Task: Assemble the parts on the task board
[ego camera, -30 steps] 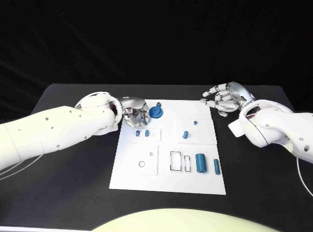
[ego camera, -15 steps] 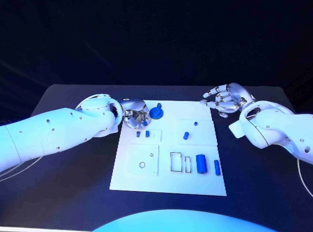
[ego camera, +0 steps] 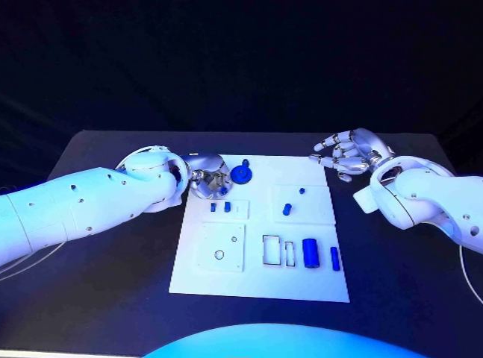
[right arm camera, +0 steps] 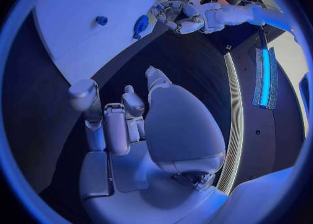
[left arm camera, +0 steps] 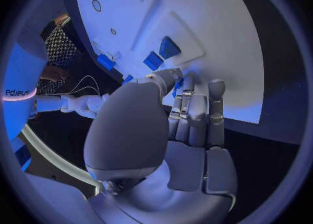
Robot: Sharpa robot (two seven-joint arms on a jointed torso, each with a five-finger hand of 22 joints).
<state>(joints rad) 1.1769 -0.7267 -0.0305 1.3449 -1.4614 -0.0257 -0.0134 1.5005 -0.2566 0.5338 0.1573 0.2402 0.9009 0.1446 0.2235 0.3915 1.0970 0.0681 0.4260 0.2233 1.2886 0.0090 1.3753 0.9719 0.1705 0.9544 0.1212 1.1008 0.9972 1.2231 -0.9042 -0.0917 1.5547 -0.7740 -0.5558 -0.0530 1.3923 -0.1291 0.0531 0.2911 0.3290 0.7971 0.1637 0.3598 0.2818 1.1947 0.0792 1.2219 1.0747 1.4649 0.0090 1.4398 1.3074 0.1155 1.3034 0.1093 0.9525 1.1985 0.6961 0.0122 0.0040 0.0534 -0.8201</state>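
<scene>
At the task board's [ego camera: 306, 280] far corner, the left robot hand [ego camera: 207, 177] curls beside the round part [ego camera: 241, 174], grip unclear; approach slowly; right robot hand [ego camera: 347, 151] hovers spread, empty.

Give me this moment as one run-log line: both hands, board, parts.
left hand: at board's far left corner, beside blue round part | right hand: holds nothing, off board | task board: cylinders lying loose

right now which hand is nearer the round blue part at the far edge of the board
Left. The left hand is right beside the round blue part, at the board's far left corner. The right hand hovers off the board's far right corner.
</scene>
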